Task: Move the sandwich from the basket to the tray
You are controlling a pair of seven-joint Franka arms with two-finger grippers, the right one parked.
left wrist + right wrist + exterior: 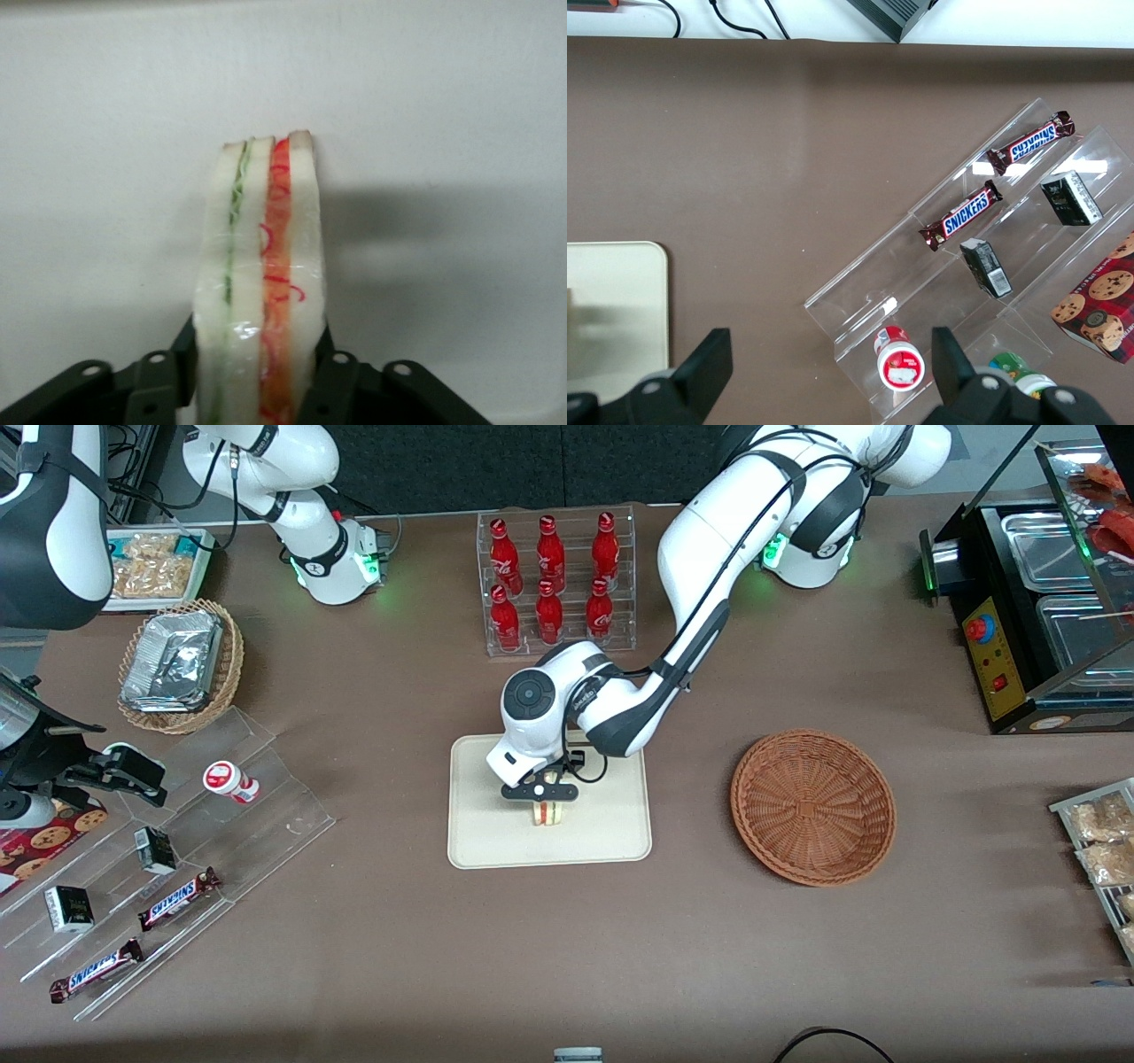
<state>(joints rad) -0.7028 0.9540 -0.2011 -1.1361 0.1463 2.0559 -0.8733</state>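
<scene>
The sandwich (549, 812), a white bread wedge with orange-red and green filling, stands on edge over the middle of the cream tray (602, 837). My left gripper (544, 802) is shut on the sandwich, right above the tray. In the left wrist view the sandwich (261, 292) sits between the two black fingers (332, 376), with the tray surface (425, 133) close under it. I cannot tell if it touches the tray. The reddish-brown wicker basket (812, 807) lies beside the tray toward the working arm's end and holds nothing.
A clear rack of red bottles (555, 580) stands farther from the front camera than the tray. A tan wicker basket with foil packs (180, 665) and clear acrylic racks with snack bars (168, 850) lie toward the parked arm's end. A black appliance with metal trays (1036, 611) stands at the working arm's end.
</scene>
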